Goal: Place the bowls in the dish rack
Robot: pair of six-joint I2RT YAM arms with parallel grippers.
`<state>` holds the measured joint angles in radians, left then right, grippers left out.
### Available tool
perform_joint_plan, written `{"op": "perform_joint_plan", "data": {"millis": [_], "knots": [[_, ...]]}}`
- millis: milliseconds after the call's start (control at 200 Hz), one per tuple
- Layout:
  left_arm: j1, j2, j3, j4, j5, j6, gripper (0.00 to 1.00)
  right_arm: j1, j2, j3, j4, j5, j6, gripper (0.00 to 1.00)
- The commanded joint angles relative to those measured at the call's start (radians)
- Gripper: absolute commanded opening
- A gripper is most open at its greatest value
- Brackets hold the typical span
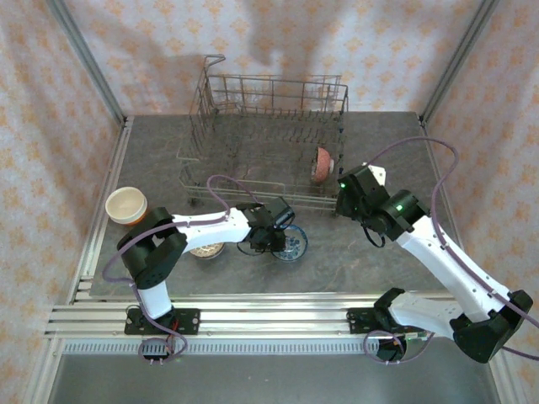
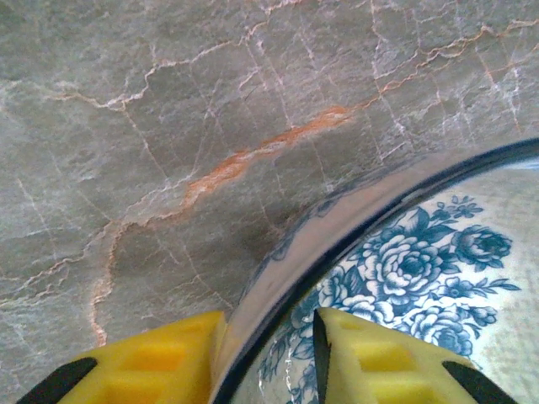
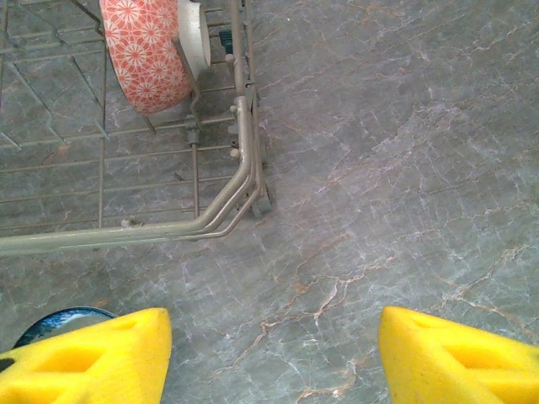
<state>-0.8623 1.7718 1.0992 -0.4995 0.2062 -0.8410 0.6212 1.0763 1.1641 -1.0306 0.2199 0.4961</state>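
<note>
Speckled bowl (image 1: 206,250) near blue bowl (image 1: 296,247), cream bowl (image 1: 126,206) perhaps tipped

Bright, even overhead light; soft grey shadows on the back wall (image 1: 269,38). The blue floral bowl (image 2: 421,269) blurs at its rim near the left wrist lens; counter (image 3: 379,168) veining is sharp.

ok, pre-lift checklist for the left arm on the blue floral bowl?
1. Left end effector straddles the blue floral bowl rim, one finger inside, one outside: ok.
2. Fingers clamped firmly on the rim: not yet.
3. Right end effector open, empty, apart from that bowl: ok.
4. Dish rack has free tines beside the pink patterned bowl: ok.
5. Speckled bowl under the left arm clear of the lift path: cannot tell.
</note>
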Motion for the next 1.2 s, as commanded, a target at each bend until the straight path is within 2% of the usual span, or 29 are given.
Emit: {"op": "perform_joint_plan", "data": {"millis": [0, 535, 791, 896, 1046, 1196], "knots": [[-0.001, 0.021, 0.027, -0.002, 0.009, 0.0, 0.29, 0.005, -0.003, -0.009, 0.01, 0.032, 0.002, 0.66], [-0.003, -0.023, 0.005, 0.001, 0.016, -0.004, 0.15, 0.005, -0.002, -0.007, -0.014, 0.067, 0.039, 0.66], [-0.021, -0.114, 0.012, -0.029, -0.002, -0.001, 0.08, 0.005, -0.003, -0.003, -0.021, 0.04, 0.083, 0.64], [-0.025, -0.19, 0.011, -0.039, -0.02, -0.005, 0.07, 0.005, -0.003, 0.009, -0.051, -0.011, 0.08, 0.61], [-0.027, -0.282, 0.049, -0.056, -0.024, -0.003, 0.06, 0.008, -0.045, -0.005, -0.02, -0.187, 0.031, 0.55], [-0.032, -0.305, 0.13, -0.1, -0.024, 0.024, 0.05, 0.008, -0.09, -0.024, 0.01, -0.25, 0.035, 0.52]]}}
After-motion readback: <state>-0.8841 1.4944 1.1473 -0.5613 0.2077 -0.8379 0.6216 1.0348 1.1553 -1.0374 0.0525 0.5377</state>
